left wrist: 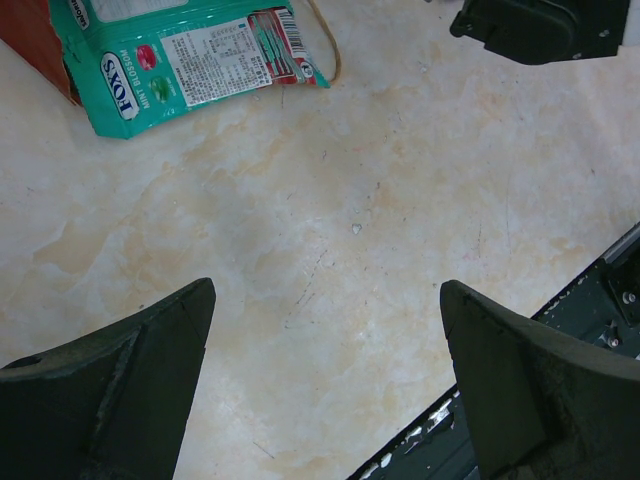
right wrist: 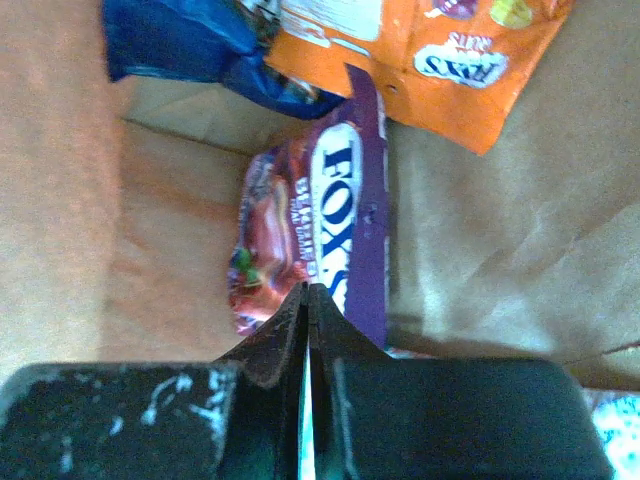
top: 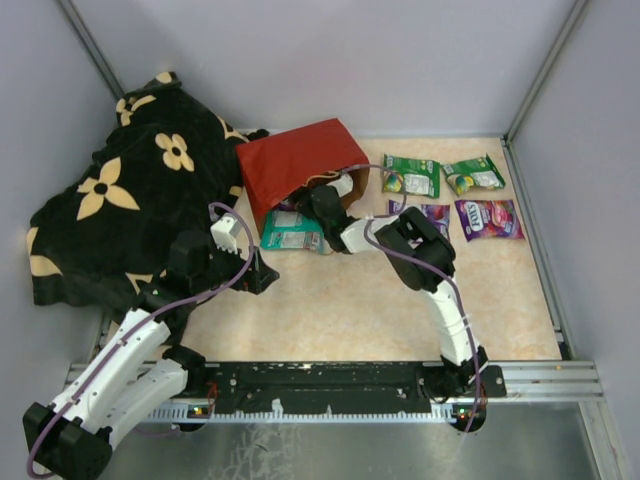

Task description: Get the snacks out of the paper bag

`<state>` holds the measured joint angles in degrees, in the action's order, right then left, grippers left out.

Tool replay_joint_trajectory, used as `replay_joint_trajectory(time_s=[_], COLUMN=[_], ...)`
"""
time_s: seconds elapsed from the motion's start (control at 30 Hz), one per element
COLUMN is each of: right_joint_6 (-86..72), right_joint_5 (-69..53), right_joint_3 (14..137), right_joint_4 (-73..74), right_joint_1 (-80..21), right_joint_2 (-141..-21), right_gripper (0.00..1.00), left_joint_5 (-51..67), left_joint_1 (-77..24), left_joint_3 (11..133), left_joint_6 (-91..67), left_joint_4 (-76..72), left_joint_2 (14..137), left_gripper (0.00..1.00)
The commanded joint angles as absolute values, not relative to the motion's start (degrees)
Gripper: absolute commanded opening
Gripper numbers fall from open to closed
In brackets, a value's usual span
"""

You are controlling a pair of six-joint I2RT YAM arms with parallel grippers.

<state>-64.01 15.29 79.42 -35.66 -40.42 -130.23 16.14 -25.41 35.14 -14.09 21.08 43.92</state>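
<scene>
Paper bag [top: 292, 166] lies flat, mouth facing near-right.

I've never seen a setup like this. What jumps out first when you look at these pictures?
The big black blanket with cream flowers heaped at the left grabs the eye, then the red paper bag lying on its side beside it, with the right gripper inside, shut in front of a purple-and-red packet. To the bag's right, green packets and purple packets lie in tidy rows on the table.
</scene>
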Motion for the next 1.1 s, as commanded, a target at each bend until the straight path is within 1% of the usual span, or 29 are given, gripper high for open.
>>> replay_joint_trajectory(time_s=[0.0, 0.07, 0.1, 0.13, 0.17, 0.2, 0.23, 0.27, 0.37, 0.53, 0.73, 0.9, 0.97, 1.03, 1.07], right_joint_6=[-62.6, -62.3, -62.0, -61.6, -61.0, -60.7, -60.6, -60.3, -60.9, -62.2, -62.6, -62.0, -61.9, -62.0, -62.0], right_joint_5=[17.8, 17.9, 17.9, 17.8, 17.4, 17.1, 16.7, 16.2, 15.4, 15.8, 15.6, 15.4, 15.1, 14.8, 14.7], right_joint_3=[75.7, 75.5, 76.2, 77.5, 79.1, 80.5, 81.9, 83.1, 84.6, 86.6, 91.1, 97.3, 100.0, 101.1, 101.1], right_joint_4=[-43.1, -40.2, -37.6, -34.9, -32.7, -30.5, -28.2, -26.4, -24.3, -21.8, -19.5, -15.8, -14.6, -14.3, -14.6], right_joint_1=[-41.0, -41.0, -41.0, -41.0, -41.0, -41.0, -41.0, -41.0, -41.0, -41.0, -41.0, -41.0, -41.0, -41.0, -41.0], right_joint_2=[-121.4, -120.7, -120.9, -121.2, -121.8, -122.5, -123.3, -124.3, -126.3, -130.1, -135.0, -139.1, -140.6, -141.4, -141.6], right_gripper=[0.0, 0.0, 0.15, 0.35, 0.52, 0.63, 0.7, 0.73, 0.75, 0.74, 0.63, 0.58, 0.55, 0.48, 0.43], left_joint_5=[16.7, 16.7, 16.7, 16.7, 16.8, 16.8, 16.7, 16.7, 16.5, 16.4, 15.8, 15.8, 15.8, 15.8, 15.8], left_joint_1=[-25.8, -25.8, -25.8, -25.8, -25.8, -25.8, -25.8, -25.8, -25.9, -26.0, -26.0, -26.1, -26.1, -26.1, -26.1], left_joint_3=[35.3, 35.3, 35.3, 35.3, 35.3, 35.3, 35.3, 35.3, 35.3, 35.4, 35.5, 35.5, 35.5, 35.4, 35.4], left_joint_6=[-13.5, -13.5, -13.5, -13.5, -13.5, -13.5, -13.5, -13.5, -13.5, -13.5, -13.4, -13.4, -13.4, -13.5, -13.5], left_joint_4=[20.7, 20.7, 20.7, 20.8, 20.7, 20.8, 20.8, 20.8, 20.8, 20.9, 21.2, 21.2, 21.2, 21.1, 21.2], left_joint_2=[43.6, 43.7, 43.7, 43.8, 43.9, 43.9, 44.0, 44.0, 44.1, 44.4, 45.0, 45.2, 45.3, 45.3, 45.3], left_gripper=[1.0, 1.0, 1.0, 1.0, 1.0, 1.0, 1.0, 1.0, 1.0, 1.0, 1.0, 1.0, 1.0, 1.0, 1.0])
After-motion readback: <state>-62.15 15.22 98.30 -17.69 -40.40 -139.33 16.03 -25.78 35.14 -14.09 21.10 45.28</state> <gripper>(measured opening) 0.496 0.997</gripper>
